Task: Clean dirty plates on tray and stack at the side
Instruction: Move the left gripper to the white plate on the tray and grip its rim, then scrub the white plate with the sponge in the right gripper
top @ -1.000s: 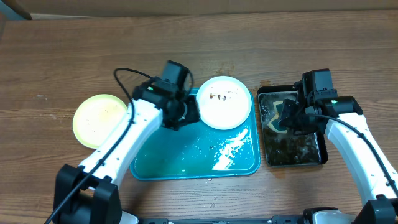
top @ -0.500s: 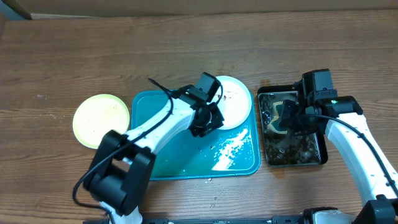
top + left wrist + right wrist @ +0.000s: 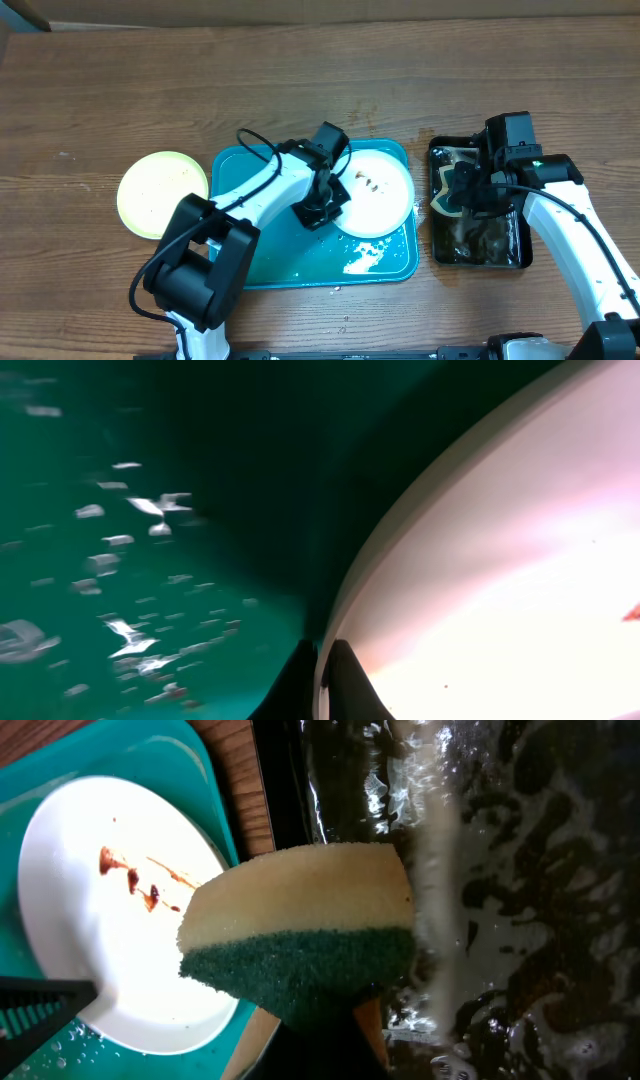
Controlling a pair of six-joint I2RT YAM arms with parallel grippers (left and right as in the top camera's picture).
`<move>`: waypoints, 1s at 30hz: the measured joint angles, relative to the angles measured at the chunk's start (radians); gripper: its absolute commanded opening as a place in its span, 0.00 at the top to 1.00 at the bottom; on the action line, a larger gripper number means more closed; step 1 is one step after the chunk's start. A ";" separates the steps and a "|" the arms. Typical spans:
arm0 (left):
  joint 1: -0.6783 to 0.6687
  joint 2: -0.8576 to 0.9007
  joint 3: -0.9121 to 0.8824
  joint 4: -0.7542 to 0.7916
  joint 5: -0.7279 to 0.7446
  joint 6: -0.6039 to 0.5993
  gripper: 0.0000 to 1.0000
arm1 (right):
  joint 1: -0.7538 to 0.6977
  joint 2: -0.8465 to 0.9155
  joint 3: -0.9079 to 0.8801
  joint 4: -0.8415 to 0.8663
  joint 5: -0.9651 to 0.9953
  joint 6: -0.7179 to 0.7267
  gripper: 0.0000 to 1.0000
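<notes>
**Wooden surface, plate-washing set-up: contents**

Surface [image 3: 320,80]: brown wood grain, carrying two trays and two arms.

Tray [image 3: 270,262]: turquoise, at the middle of the surface towards the near edge. It is wet, with water beaded near its near right corner.

White plate [image 3: 382,190]: in the tray's far right corner, reaching almost to the tray's right edge. Brown sauce streaks mark its middle.

Yellow-green plate [image 3: 160,192]: on the bare surface just beside the tray's left edge.

Black tray [image 3: 500,250]: near the right edge of the surface, beside the turquoise tray. It is glossy and holds murky water.

Left claw [image 3: 322,208]: closed on the white plate's left rim, one finger on each side of the rim.

Right claw [image 3: 462,188]: over the black tray's left edge, gripping a sponge [image 3: 300,940] that is yellow above and green below.
</notes>
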 measured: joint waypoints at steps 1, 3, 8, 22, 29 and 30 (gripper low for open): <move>0.014 -0.001 0.000 -0.028 -0.002 0.009 0.96 | 0.000 0.000 0.000 0.000 0.000 0.000 0.96; 0.045 -0.002 0.000 -0.074 -0.003 0.037 0.96 | 0.000 0.000 0.000 0.000 0.000 0.000 0.96; 0.135 -0.002 0.000 -0.148 -0.030 0.150 0.96 | 0.000 0.000 0.000 -0.001 0.003 0.000 0.96; 0.174 -0.145 -0.009 -0.203 -0.177 0.556 0.96 | 0.002 0.018 0.000 -0.001 -0.024 -0.082 0.96; 0.171 -0.156 -0.011 -0.256 -0.197 0.679 0.96 | 0.085 0.019 0.000 0.080 -0.223 -0.116 0.96; 0.167 -0.156 -0.012 -0.256 -0.199 0.679 0.96 | 0.111 0.021 0.000 0.091 -0.238 -0.104 0.96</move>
